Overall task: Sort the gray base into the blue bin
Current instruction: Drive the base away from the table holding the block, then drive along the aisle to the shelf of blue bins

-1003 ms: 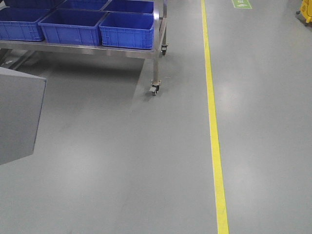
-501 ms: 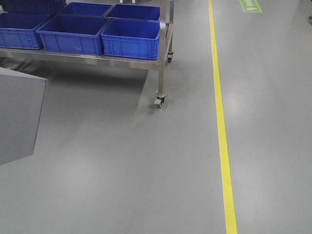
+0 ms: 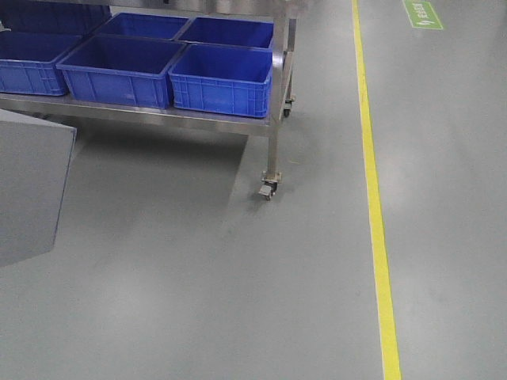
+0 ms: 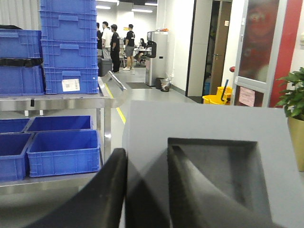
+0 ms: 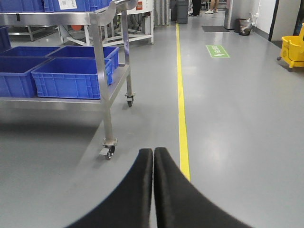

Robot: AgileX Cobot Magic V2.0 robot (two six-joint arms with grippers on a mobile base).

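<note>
The gray base (image 4: 199, 128) fills the left wrist view, its square recess facing the camera. My left gripper (image 4: 145, 154) is shut on one wall of it, with one finger (image 4: 111, 185) outside and the other in the recess. In the front view the base shows as a gray slab (image 3: 32, 190) at the left edge. Several blue bins sit on the cart's lower shelf; the nearest blue bin (image 3: 223, 79) is at the cart's right end, also seen as the blue bin (image 5: 71, 76). My right gripper (image 5: 153, 152) is shut and empty above the floor.
The steel cart (image 3: 273, 134) stands on castor wheels (image 3: 267, 190) on the gray floor. A yellow floor line (image 3: 376, 222) runs to its right. Stacked blue bins (image 4: 69, 47) sit on the top shelf, one with a pale label. People stand far down the aisle (image 4: 114, 40). A yellow mop bucket (image 5: 292, 50) is far right.
The cart and yellow line have shifted down and to the right in the front view, so the cart appears nearer. The gray base stays at the left edge.
</note>
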